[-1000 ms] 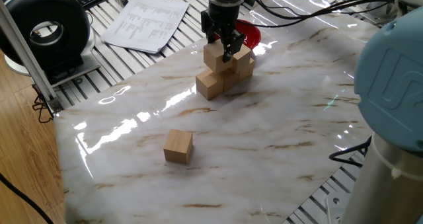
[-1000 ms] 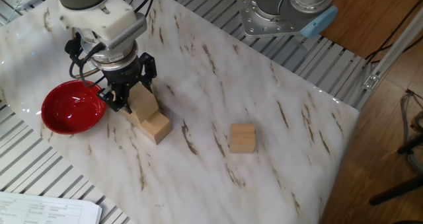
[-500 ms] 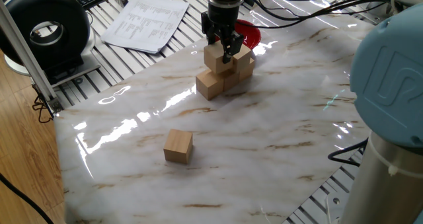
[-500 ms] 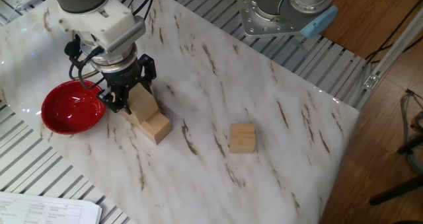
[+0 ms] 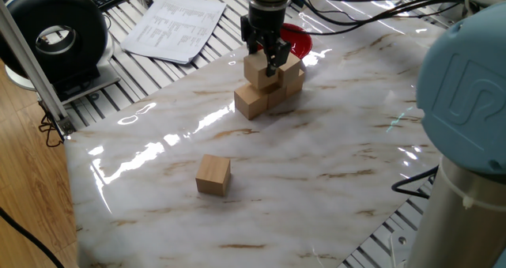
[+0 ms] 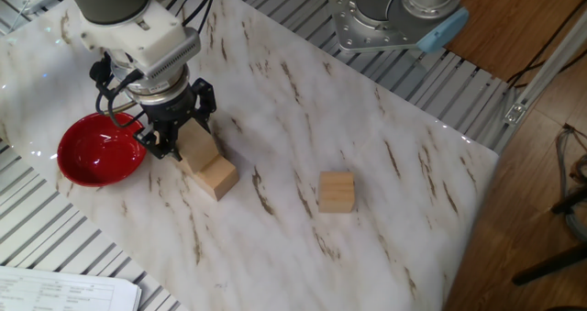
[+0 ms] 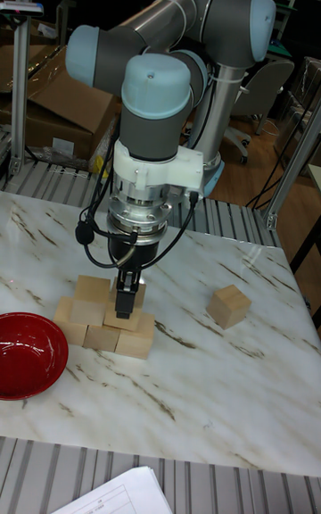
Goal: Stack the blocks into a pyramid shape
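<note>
Several tan blocks form a stack beside the red bowl [image 5: 300, 37]: a bottom row [image 5: 251, 102] [image 7: 102, 336] with two blocks on top of it. My gripper [image 5: 262, 61] [image 6: 181, 138] [image 7: 125, 300] stands straight down over the nearer upper block [image 5: 257, 73] [image 6: 197, 148]. Its fingers are closed, and the block rests on the row beneath. The other upper block [image 5: 291, 69] [image 7: 89, 291] sits next to it. One loose block [image 5: 213, 175] [image 6: 336, 192] [image 7: 229, 306] lies apart on the marble table.
The red bowl [image 6: 96, 150] [image 7: 27, 353] stands right behind the stack. Papers [image 5: 175, 23] and a black round device [image 5: 55, 35] lie beyond the table's far edge. The arm's base [image 6: 394, 17] is mounted at the table's side.
The gripper has come down very slightly. The block by its fingers has stayed on the stack, and the arm's upper body has shifted a little.
</note>
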Robot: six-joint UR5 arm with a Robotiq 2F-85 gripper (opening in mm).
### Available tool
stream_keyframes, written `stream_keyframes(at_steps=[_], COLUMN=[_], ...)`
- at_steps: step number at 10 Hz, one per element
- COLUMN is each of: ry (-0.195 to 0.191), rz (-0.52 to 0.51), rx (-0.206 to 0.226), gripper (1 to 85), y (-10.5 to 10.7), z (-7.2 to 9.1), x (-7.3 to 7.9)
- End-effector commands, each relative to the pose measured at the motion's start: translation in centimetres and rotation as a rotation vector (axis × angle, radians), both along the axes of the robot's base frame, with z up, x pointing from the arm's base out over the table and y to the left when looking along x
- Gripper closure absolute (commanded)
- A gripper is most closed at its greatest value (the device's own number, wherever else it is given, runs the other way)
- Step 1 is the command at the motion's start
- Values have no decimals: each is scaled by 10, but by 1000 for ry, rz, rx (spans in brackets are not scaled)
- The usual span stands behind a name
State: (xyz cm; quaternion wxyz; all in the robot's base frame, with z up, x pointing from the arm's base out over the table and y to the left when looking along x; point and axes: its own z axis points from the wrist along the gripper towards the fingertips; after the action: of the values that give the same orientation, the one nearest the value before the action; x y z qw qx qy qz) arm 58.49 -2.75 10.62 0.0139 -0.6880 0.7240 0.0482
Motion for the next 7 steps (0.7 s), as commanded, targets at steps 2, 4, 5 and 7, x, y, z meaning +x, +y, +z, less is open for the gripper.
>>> stream_keyframes(at_steps=[2,4,5,7], ry=[-3,-7,-7,-8], rz=[-3,-1,1,7], rx=[12,12,11,12], gripper=[847,847,847,847], y=[2,2,2,2], z=[-1,-3,-3,-5], x=[2,4,4,4])
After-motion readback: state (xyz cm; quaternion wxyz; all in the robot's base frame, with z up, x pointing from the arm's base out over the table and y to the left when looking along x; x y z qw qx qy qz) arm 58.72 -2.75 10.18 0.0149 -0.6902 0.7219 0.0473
